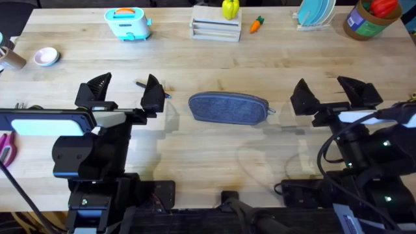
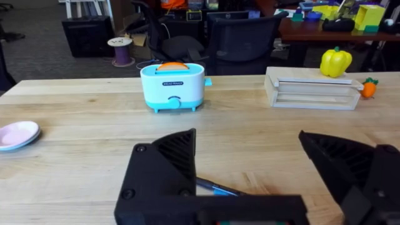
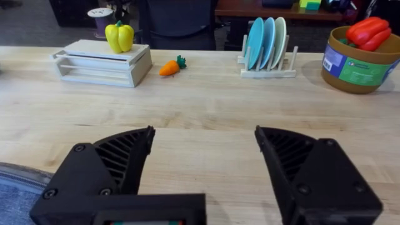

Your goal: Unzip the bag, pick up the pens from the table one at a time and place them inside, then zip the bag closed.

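The blue-grey bag (image 1: 229, 108) lies zipped shut in the middle of the table (image 1: 214, 55), its small metal pull (image 1: 272, 111) at the right end. A corner of the bag (image 3: 15, 190) appears in the right wrist view. One dark pen with a blue end (image 1: 162, 92) lies just left of the bag, mostly hidden behind a finger of my left gripper (image 1: 123, 91); part of this pen (image 2: 215, 186) also peeks out in the left wrist view. My left gripper stands open over the pen. My right gripper (image 1: 331, 94) is open, right of the bag, holding nothing.
Along the far edge stand a teal toy toaster (image 1: 128, 23), a wooden rack (image 1: 216, 28) with a yellow pepper, an orange toy carrot (image 1: 257, 25), a plate rack (image 1: 316, 13) and a tub of toy vegetables (image 1: 369, 16). A pink dish (image 1: 46, 56) and pink-handled scissors (image 1: 5, 148) lie left.
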### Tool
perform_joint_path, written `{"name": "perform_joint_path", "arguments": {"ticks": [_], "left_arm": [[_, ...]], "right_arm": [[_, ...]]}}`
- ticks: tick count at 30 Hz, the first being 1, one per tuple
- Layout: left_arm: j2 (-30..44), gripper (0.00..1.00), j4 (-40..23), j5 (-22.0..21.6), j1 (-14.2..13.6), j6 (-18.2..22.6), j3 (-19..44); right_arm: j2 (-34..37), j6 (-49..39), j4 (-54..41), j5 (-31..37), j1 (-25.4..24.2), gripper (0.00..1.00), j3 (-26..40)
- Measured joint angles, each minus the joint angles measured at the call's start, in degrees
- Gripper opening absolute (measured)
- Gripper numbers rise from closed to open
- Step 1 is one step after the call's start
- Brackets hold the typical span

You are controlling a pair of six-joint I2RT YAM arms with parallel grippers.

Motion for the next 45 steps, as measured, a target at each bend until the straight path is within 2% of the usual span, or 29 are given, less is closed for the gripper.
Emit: {"name": "perform_joint_path", "arguments": {"ticks": [19,20,21,25,29,31,32,38,41,42,45], "left_arm": [[0.0,0.993,-0.5,0.9,0.1,0.0,0.1],[0.0,0.990,-5.2,1.4,0.1,0.1,1.4],[0.1,0.991,-7.3,1.5,0.1,0.5,2.4],[3.1,0.991,-10.9,2.6,0.1,1.2,9.1],[9.7,0.991,-15.3,6.1,0.1,2.7,19.4],[14.7,0.990,-19.6,8.7,0.1,4.6,25.6],[22.6,0.991,-26.1,11.9,0.1,8.4,34.3],[36.0,0.991,-37.9,16.7,0.1,16.6,49.7],[41.4,0.991,-43.2,18.5,0.1,21.4,55.9],[45.2,0.991,-47.8,20.2,0.1,27.0,59.6],[48.1,0.991,-53.2,22.7,0.1,34.3,61.5]], "right_arm": [[0.0,0.0,-1.3,-0.3,-0.1,0.996,0.4],[0.3,0.0,-7.2,-0.9,-0.1,0.996,3.2],[0.7,0.0,-11.2,-1.0,-0.1,0.996,4.7],[4.8,0.0,-22.2,-1.6,-0.1,0.996,12.8],[12.0,-0.5,-29.1,-1.8,-0.1,0.996,25.8],[16.5,-0.7,-32.4,-1.9,-0.1,0.996,32.4],[24.0,-0.7,-37.2,-2.3,-0.1,0.996,40.9],[39.9,-0.9,-47.9,-4.0,-0.1,0.996,56.2],[45.9,-0.9,-51.1,-4.9,-0.1,0.996,61.7],[50.0,-0.9,-51.8,-5.8,-0.1,0.996,65.3],[51.1,-0.9,-51.6,-6.3,-0.1,0.996,66.4]]}}
